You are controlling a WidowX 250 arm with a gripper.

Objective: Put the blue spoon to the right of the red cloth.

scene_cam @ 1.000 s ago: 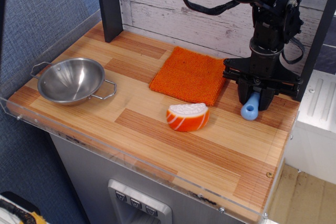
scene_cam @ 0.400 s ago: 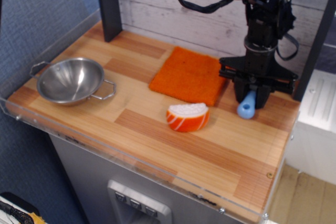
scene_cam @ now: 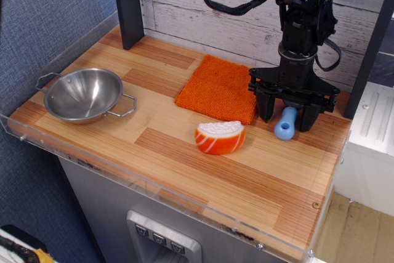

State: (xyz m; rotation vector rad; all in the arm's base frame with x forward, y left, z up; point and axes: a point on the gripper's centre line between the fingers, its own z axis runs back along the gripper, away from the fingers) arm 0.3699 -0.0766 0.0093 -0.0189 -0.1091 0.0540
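Observation:
The red cloth (scene_cam: pixel 220 88) is a square fuzzy orange-red towel lying flat at the back middle of the wooden table. The blue spoon (scene_cam: pixel 289 117) lies just right of the cloth. Only its thick light-blue handle with the end hole shows, pointing to the front; its bowl is hidden behind the gripper. My gripper (scene_cam: pixel 285 122) points straight down over the spoon. Its black fingers (scene_cam: pixel 266 108) are spread apart, one on each side of the handle, and do not seem to pinch it.
An orange-and-white sushi toy (scene_cam: pixel 220 137) sits in front of the cloth. A steel bowl (scene_cam: pixel 83 94) with two handles stands at the left. A dark post (scene_cam: pixel 127 4) rises at the back left. A clear plastic lip (scene_cam: pixel 154 189) runs along the table's front edge.
The gripper has shifted a little to the left and its fingers have spread apart. The blue handle that was pinched between them now sits loose between the open fingers.

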